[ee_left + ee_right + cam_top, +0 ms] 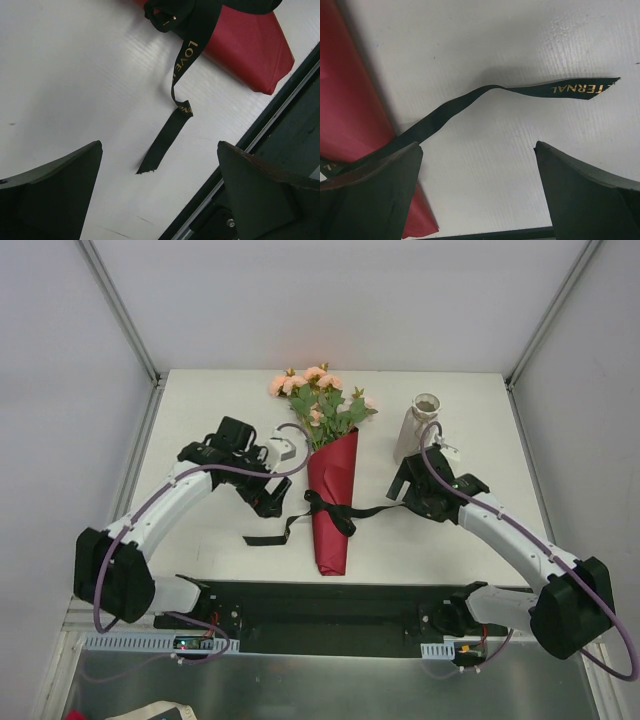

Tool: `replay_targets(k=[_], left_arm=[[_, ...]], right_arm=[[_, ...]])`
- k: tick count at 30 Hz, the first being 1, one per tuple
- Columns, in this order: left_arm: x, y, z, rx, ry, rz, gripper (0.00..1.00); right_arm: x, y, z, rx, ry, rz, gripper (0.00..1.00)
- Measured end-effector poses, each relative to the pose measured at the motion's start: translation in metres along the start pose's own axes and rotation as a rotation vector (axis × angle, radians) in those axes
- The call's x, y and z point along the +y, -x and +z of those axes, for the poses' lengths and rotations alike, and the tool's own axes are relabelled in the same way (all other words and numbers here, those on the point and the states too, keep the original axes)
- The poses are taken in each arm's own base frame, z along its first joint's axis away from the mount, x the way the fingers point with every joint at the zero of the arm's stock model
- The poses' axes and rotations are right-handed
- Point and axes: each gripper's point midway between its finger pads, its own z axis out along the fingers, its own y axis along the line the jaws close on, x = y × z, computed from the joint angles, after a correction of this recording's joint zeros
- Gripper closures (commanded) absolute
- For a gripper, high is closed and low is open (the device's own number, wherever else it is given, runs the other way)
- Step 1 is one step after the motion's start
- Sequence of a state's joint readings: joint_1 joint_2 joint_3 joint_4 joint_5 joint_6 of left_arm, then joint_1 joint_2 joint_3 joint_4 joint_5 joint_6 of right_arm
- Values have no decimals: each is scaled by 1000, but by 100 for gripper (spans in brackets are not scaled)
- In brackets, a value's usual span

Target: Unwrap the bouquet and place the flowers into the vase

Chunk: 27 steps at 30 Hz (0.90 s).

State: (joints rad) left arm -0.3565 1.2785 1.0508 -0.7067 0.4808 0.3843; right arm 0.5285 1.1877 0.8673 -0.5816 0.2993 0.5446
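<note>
L end effector (159, 147) & R end effector (477, 146) were wide open, holding nothing, each over a ribbon (300, 518) tail. Bouquet (333, 502) lay on table (200, 420) btwn them; vase (415, 425) upright nr R.

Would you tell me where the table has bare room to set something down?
Bare: far left corner beside pink-peach flowers; near strip right of the dark red paper cone. Crowded: black ribbon tails by left gripper and right gripper.
</note>
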Motion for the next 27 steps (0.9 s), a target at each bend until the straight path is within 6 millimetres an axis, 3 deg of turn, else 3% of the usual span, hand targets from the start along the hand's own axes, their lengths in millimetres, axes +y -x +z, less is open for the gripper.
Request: replay_targets(k=[6,13,18,27], left_arm=[[4,5,47,78,-30,54,1],[4,7,82,128,-41,128,3],[-3,7,92,141,-47,202,21],[-6,-15,100,189,-54,250,20]], right_arm=[[0,-13,10,23,16,49,2],[7,-31,26,71,28,105,7],[18,-39,43,105,24,144,10],[52,-55,63,162,30,198,17]])
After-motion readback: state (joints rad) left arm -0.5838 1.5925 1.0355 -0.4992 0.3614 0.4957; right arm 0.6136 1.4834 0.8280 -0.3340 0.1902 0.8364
